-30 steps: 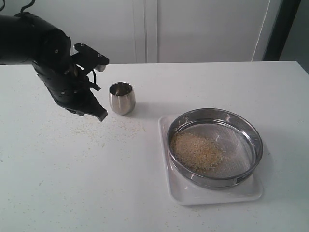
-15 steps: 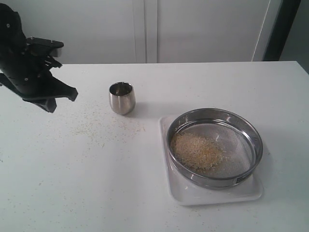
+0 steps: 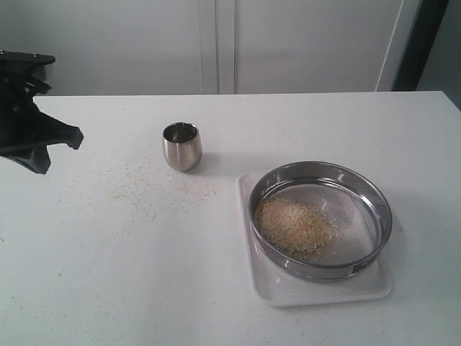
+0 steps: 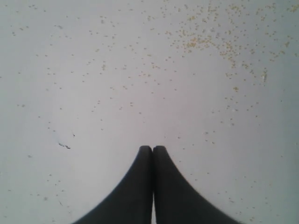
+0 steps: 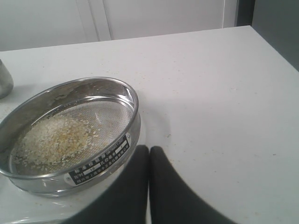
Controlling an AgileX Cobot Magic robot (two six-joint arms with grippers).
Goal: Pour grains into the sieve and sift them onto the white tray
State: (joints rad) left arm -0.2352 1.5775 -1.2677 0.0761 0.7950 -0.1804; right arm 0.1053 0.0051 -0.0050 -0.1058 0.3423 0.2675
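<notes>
- White matte table (image 3: pixel 216 303) lies right under the left gripper (image 4: pixel 152 148) and runs on ahead of the right gripper (image 5: pixel 149 149) to a straight far edge.
- Past that edge, a pale wall (image 3: pixel 310 43) of flat panels with upright seams (image 3: pixel 216 43); wall or cupboard doors, cannot tell.
- Dark upright strip (image 5: pixel 245 11) ahead of the right gripper, off to one side, with a grey surface (image 5: pixel 278 32) beside it.
- Light soft and even, shadows faint.

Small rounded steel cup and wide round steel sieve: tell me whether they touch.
Apart. The exterior view shows the small rounded steel cup with bare white tabletop between it and the wide round steel sieve on the flat white tray.
</notes>
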